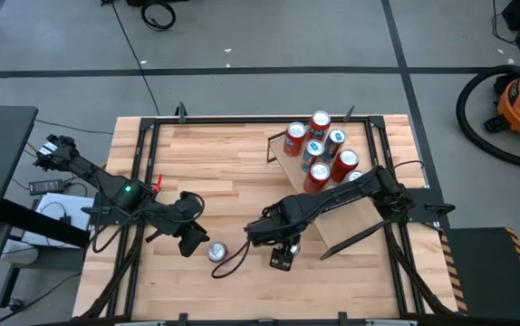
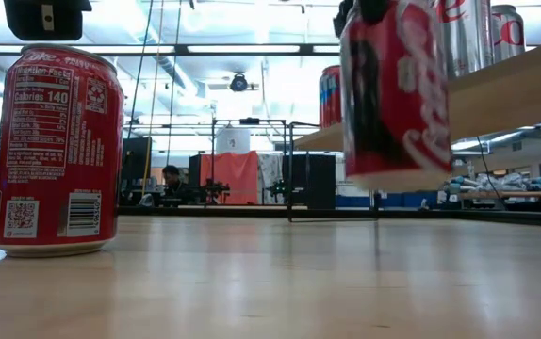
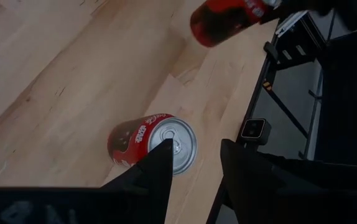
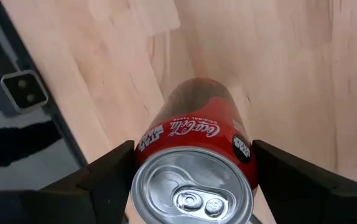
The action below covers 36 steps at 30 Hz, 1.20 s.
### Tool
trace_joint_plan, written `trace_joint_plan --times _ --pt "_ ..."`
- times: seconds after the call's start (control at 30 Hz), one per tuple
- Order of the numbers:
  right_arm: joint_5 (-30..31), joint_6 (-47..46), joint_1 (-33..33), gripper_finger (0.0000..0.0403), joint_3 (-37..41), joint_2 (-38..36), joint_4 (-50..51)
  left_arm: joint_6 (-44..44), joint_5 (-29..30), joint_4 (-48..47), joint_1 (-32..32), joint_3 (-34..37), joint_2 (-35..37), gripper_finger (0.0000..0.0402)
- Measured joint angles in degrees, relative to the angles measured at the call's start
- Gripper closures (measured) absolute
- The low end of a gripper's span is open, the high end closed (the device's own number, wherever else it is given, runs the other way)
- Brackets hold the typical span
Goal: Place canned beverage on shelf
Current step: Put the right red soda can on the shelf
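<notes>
From above, your right gripper (image 1: 283, 246) sits near the table's front edge, its can hidden beneath it, the sloped shelf (image 1: 328, 204) behind, and your left gripper (image 1: 190, 237) waits beside a standing Coke can (image 1: 217, 252). At table height the carried Coke can (image 2: 395, 89) hangs clear of the wood, top cut off. Right wrist: jaws clamp it; left wrist: jaws part-open, empty—next, carry to the shelf.

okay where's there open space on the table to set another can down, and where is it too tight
Bare planks run along the table's far left half, left of the shelf. The shelf's near end is bare. It's crowded at the shelf's far end, packed with cans, and near the front edge around both grippers and the standing can.
</notes>
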<state>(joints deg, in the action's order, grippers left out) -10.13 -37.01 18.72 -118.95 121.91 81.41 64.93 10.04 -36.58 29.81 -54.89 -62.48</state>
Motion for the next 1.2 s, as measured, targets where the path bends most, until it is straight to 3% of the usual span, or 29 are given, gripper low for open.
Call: trace_joint_plan --times 0.37,0.63,1.2 --pt "-0.05 2.82 0.21 0.0097 -11.28 -0.43 8.65 -0.01 0.0 0.01 0.0 0.0 0.0 0.0258" --pt "2.66 5.07 1.04 0.0097 -12.17 -5.98 8.64 -0.33 -0.02 -0.02 0.02 0.0 0.0 0.0258" --pt "3.06 0.74 1.1 0.0096 3.32 -22.88 8.55 -0.96 -0.02 -0.01 0.01 0.0 0.0 0.0258"
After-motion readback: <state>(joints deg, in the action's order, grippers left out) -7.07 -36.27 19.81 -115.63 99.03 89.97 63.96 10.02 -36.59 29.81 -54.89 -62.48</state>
